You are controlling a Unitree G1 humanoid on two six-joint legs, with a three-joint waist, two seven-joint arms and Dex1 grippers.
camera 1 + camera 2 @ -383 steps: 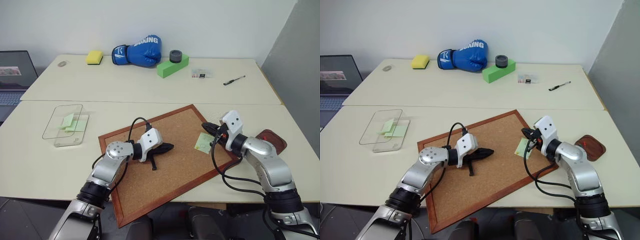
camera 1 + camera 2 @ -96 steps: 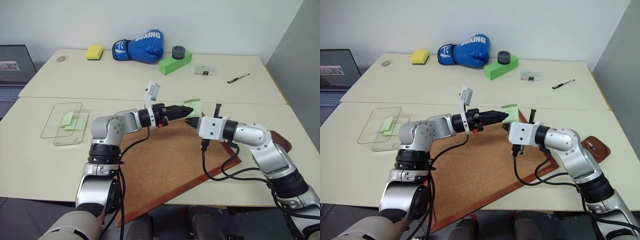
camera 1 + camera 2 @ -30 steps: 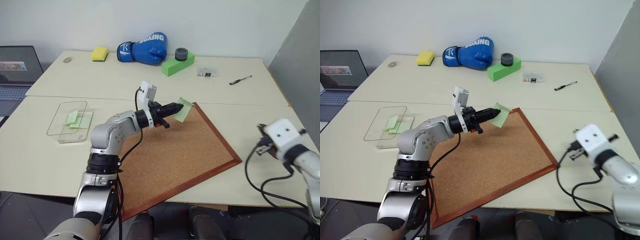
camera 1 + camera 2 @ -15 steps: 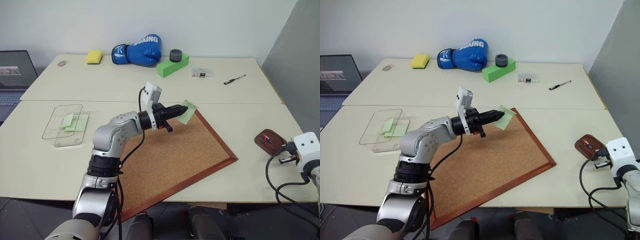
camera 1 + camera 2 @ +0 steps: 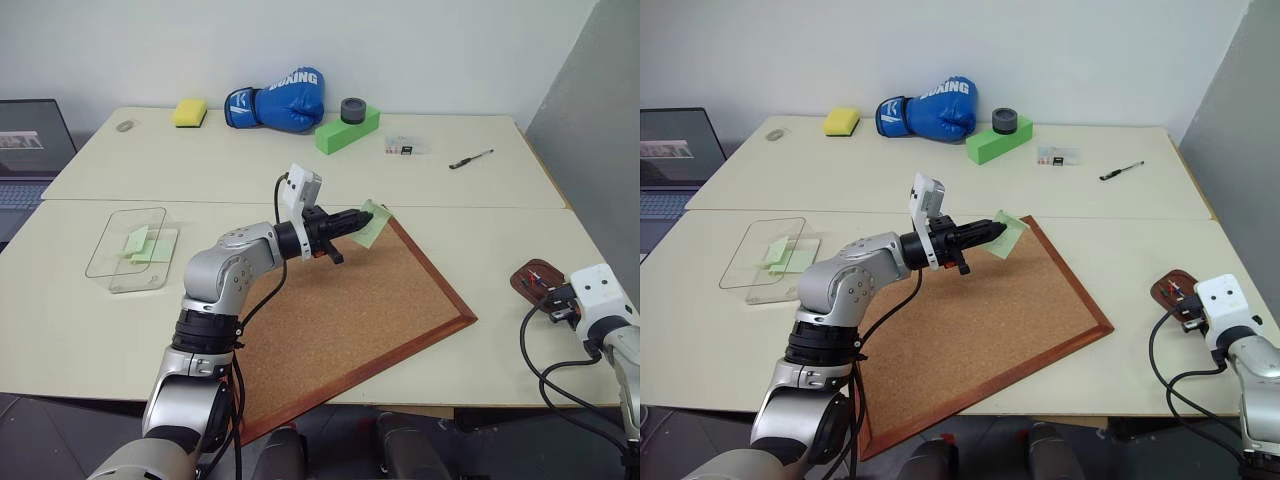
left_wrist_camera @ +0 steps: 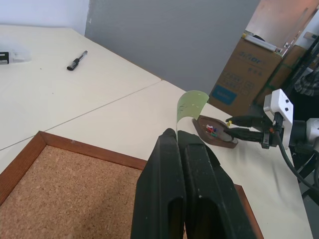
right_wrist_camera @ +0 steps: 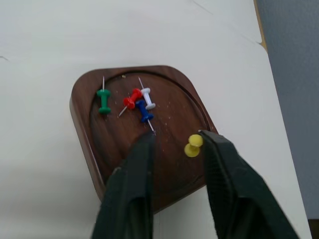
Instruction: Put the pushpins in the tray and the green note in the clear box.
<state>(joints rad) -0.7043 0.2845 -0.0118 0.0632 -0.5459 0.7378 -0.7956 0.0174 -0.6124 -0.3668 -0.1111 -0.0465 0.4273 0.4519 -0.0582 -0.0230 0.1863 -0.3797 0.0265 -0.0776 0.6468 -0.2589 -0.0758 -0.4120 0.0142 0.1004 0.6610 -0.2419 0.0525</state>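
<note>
While the left tool (image 5: 352, 223) pinches the green note (image 5: 371, 223) above the corkboard's (image 5: 350, 310) far edge, the right tool (image 7: 174, 142) gapes over the tray (image 7: 94, 139).

Between my left gripper (image 5: 352, 224) and the clear box (image 5: 128, 248) lies open bench (image 5: 90, 320), nothing standing in the way. The corkboard (image 5: 340, 310) covers the middle, flat and low. At the far edge the boxing glove (image 5: 275, 100), yellow sponge (image 5: 188, 113) and green foam block (image 5: 345, 131) stand close together. My right gripper (image 7: 175, 142) hangs over the tray (image 7: 94, 144), where pushpins (image 7: 139, 102) crowd the floor.
</note>
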